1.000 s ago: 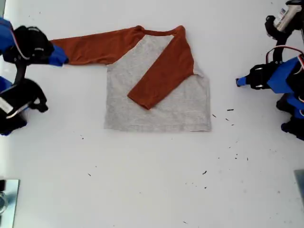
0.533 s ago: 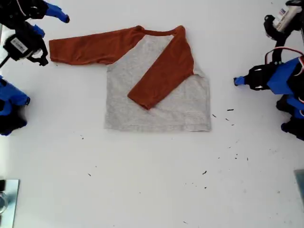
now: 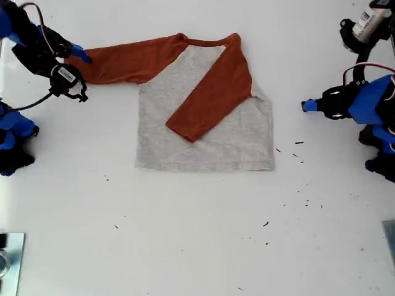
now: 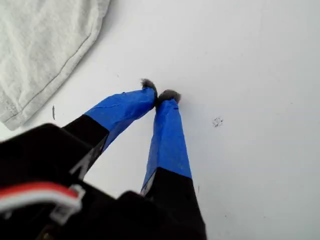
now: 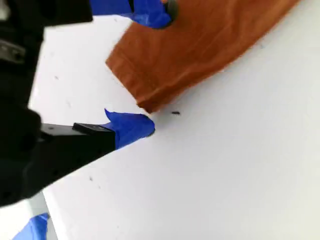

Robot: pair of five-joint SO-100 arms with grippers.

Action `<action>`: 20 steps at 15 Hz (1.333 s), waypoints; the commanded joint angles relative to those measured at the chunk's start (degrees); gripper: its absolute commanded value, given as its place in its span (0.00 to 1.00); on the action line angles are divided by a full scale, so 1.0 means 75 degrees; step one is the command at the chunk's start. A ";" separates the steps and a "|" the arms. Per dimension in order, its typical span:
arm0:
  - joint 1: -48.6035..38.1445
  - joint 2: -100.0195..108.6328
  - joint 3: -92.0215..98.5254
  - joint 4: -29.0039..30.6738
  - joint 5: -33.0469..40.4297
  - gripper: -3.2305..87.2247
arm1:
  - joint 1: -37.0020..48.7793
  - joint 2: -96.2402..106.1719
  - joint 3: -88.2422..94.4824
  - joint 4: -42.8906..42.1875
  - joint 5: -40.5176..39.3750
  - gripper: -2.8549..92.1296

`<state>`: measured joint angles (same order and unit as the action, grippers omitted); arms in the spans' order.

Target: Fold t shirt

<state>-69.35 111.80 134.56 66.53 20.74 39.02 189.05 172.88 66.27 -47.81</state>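
Observation:
The t shirt lies flat on the white table, grey body up. One rust-orange sleeve is folded diagonally across the body. The other sleeve stretches out toward the exterior view's left. My second gripper is at that sleeve's cuff and open. In the second wrist view one blue fingertip is over the sleeve and the other rests on the table just off the cuff. My first gripper is shut on nothing at the exterior view's right, a short way from the shirt's hem corner.
Blue arm bases stand at both sides of the exterior view. Small dark specks dot the table at the exterior view's lower right. A metallic object sits at that view's bottom-left corner.
My second gripper came down at the exterior view's top left and opened at the outstretched sleeve's cuff. My first gripper crept slightly toward the shirt. The shirt body has not moved.

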 commanded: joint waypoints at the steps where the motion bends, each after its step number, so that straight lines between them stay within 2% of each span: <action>1: 0.0457 -0.0598 0.0117 -0.0410 -0.0516 0.38 | -0.0152 0.0152 0.0164 0.0023 -0.0258 0.07; 2: 0.0469 -0.0773 0.0199 -0.0563 -0.0551 0.34 | -0.0164 0.0211 0.0176 0.0059 -0.0258 0.07; 4: 0.0457 -0.0762 0.0199 -0.0609 -0.0480 0.08 | -0.0188 0.0410 0.0211 0.0129 -0.0258 0.07; 5: 0.0445 -0.0410 0.0199 -0.0586 -0.0469 0.03 | -0.0188 0.0492 0.0234 0.0164 -0.0258 0.07; 10: 0.0738 0.1875 -0.0223 0.0059 -0.0504 0.03 | -0.0211 0.0574 0.0281 0.0211 -0.0176 0.07; 13: 0.2297 0.2250 -0.1652 0.0352 -0.0879 0.03 | -0.0176 0.0574 0.0281 0.0211 -0.0094 0.07; 18: 0.5285 -0.1066 -0.5895 0.0480 -0.1371 0.03 | -0.0059 0.0527 0.0293 0.0223 0.0082 0.07; 20: 0.6152 -0.3258 -0.8426 0.0480 -0.0984 0.03 | -0.0059 0.0504 0.0293 0.0211 0.0094 0.07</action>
<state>-28.04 96.15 86.66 70.05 12.04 37.97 192.39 173.14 67.68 -47.99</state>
